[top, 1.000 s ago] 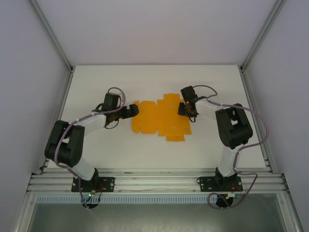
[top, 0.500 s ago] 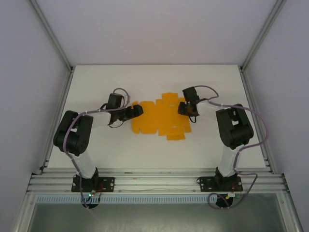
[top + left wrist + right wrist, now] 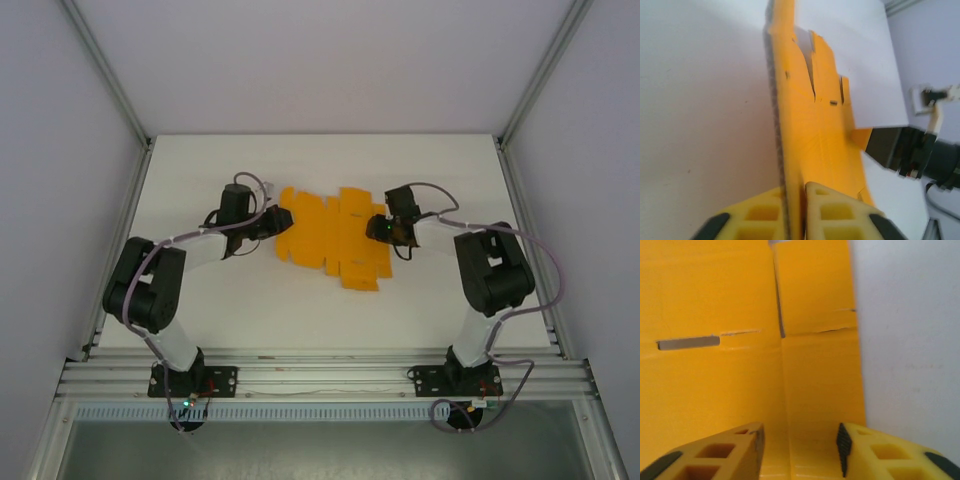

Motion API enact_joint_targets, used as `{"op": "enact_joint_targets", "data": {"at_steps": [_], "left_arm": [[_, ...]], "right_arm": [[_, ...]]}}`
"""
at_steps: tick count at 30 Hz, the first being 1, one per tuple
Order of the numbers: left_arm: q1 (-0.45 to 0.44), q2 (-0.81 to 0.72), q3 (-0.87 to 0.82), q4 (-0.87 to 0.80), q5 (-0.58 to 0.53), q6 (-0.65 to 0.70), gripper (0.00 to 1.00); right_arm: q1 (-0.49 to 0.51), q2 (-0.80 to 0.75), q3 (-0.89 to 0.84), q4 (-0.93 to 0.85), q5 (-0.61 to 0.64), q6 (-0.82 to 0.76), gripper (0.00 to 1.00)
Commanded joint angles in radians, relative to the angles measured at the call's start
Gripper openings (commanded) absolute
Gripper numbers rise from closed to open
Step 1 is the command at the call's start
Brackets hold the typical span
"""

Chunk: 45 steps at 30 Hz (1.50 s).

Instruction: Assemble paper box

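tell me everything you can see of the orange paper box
The paper box is an unfolded die-cut sheet of thin, bright orange card, with flaps, tabs, fold creases and small slots. It lies spread out mid-table. Its left edge is pinched in the shut left gripper. The right gripper stands open over its right side; whether it touches the card cannot be told.

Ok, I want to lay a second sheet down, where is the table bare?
The table is bare in a strip between the orange card sheet and the back wall, and in another between the sheet and the near rail. The middle is crowded: the left gripper pinches the sheet's left edge, the right gripper sits open over its right part.
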Motion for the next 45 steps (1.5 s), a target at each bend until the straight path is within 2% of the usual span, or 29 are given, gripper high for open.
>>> {"op": "enact_joint_targets", "data": {"at_steps": [1,2,3,5,10,13,18,23,27,30,32,35,37,43,45], "left_arm": [[-0.008,-0.059,0.032,-0.005,0.018,0.049,0.00],[-0.007,-0.077,0.030,0.013,0.038,0.046,0.00],[-0.007,-0.093,0.030,0.025,0.052,0.041,0.00],[-0.007,-0.130,0.038,0.037,0.076,0.036,0.00],[0.008,-0.239,0.072,0.008,0.121,0.033,0.00],[0.030,-0.312,0.061,0.051,0.145,-0.036,0.00],[0.069,-0.413,0.024,0.150,0.186,-0.161,0.00],[0.074,-0.468,-0.002,0.166,0.178,-0.175,0.00],[0.074,-0.477,-0.011,0.219,0.201,-0.222,0.00],[0.075,-0.477,-0.015,0.221,0.196,-0.225,0.00],[0.074,-0.475,-0.018,0.231,0.196,-0.232,0.00],[0.074,-0.473,-0.026,0.237,0.172,-0.237,0.00],[0.074,-0.475,-0.030,0.241,0.170,-0.235,0.00],[0.075,-0.499,-0.032,0.199,0.124,-0.199,0.00],[0.074,-0.507,-0.036,0.191,0.114,-0.193,0.00]], "right_arm": [[-0.038,-0.110,-0.029,-0.027,-0.060,0.005,0.56],[-0.053,-0.147,-0.033,-0.022,-0.073,0.002,0.68],[-0.070,-0.179,-0.040,-0.023,-0.083,0.001,0.84],[-0.112,-0.243,-0.053,-0.015,-0.136,-0.010,1.00],[-0.245,-0.373,-0.123,0.094,-0.407,-0.016,1.00],[-0.299,-0.429,-0.156,0.174,-0.624,-0.017,1.00],[-0.332,-0.470,-0.191,0.282,-0.747,0.047,0.99],[-0.333,-0.470,-0.199,0.380,-0.881,0.107,0.87],[-0.333,-0.455,-0.190,0.405,-0.930,0.118,0.70],[-0.331,-0.445,-0.177,0.453,-0.974,0.163,0.64],[-0.326,-0.443,-0.169,0.465,-0.998,0.180,0.55],[-0.317,-0.448,-0.166,0.461,-1.024,0.169,0.40],[-0.314,-0.455,-0.164,0.447,-1.056,0.148,0.34],[-0.314,-0.494,-0.173,0.364,-1.066,0.059,0.22],[-0.312,-0.504,-0.177,0.362,-1.065,0.052,0.16]]}}
